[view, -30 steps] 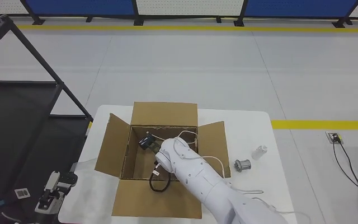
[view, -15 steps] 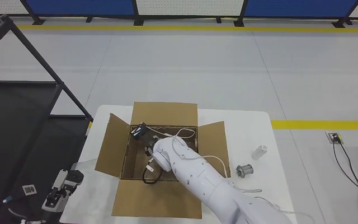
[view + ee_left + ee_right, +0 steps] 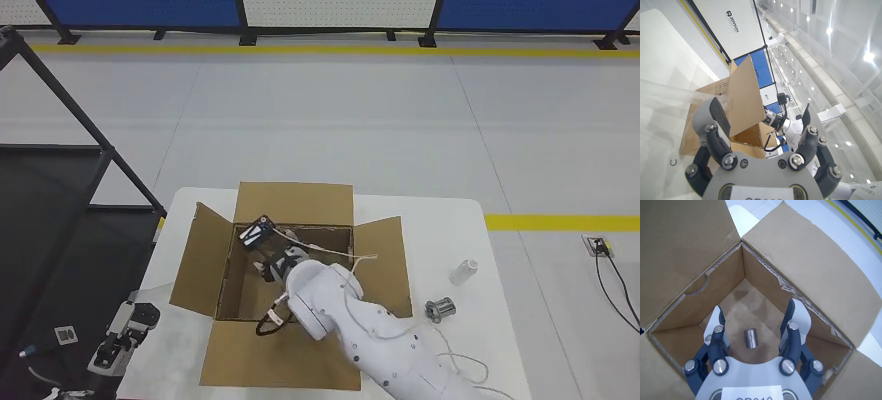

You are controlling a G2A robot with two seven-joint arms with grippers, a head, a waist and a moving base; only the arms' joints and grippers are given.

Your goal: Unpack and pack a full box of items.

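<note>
Unpacking step: my right gripper (image 3: 755,308) hangs wide open and empty inside the cardboard box (image 3: 725,285), above a steel cylinder (image 3: 751,338) resting on its floor. Next, I judge, comes a straight descent, jaws straddling it, then close.

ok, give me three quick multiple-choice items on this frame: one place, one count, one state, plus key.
1. Where is the metal cylinder?
A) on the floor of the box
B) balanced on a flap edge
C) outside the box

2. How many loose items lie on the table outside the box?
A) none
B) two
C) four

3. The right pincer is:
A) open, empty
B) shut on the cylinder
C) shut on a flap

Key:
1 A, it rests on the cardboard bottom.
2 B, a small white bottle and a metal part sit beside the box.
3 A, its fingers stand apart and the cylinder is untouched.
</note>
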